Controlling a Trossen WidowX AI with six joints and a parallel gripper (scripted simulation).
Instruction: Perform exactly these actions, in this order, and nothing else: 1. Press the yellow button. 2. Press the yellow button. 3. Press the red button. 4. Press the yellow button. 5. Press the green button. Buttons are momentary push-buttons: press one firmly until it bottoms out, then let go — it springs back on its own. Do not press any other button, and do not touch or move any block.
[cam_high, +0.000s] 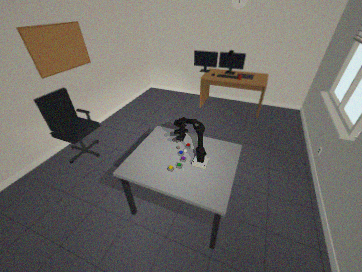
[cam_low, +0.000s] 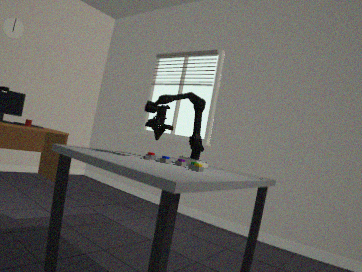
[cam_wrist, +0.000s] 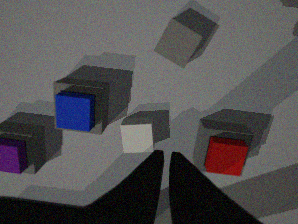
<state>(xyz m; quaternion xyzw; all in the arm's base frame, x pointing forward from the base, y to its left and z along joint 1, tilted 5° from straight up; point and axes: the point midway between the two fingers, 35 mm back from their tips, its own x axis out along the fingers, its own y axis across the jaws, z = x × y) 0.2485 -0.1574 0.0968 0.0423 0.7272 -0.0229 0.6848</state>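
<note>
The yellow button (cam_high: 170, 168) (cam_low: 199, 165) stands nearest the front of the table in the top view. The green button (cam_high: 179, 165) is just beside it. The red button (cam_high: 188, 145) (cam_low: 151, 154) (cam_wrist: 226, 156) is at the other end of the group; in the wrist view it is right of the fingertips, its cap raised. My gripper (cam_wrist: 166, 159) (cam_low: 158, 138) is shut and empty, in the air well above the table and touching nothing. The yellow and green buttons are outside the wrist view.
A blue button (cam_high: 181, 152) (cam_wrist: 75, 111) and a purple button (cam_high: 183, 159) (cam_wrist: 12, 156) stand between red and green. A white block (cam_wrist: 137, 138) is between the blue and red buttons. A grey block (cam_wrist: 179, 42) lies beyond them. The arm's base (cam_high: 200, 161) is beside the buttons.
</note>
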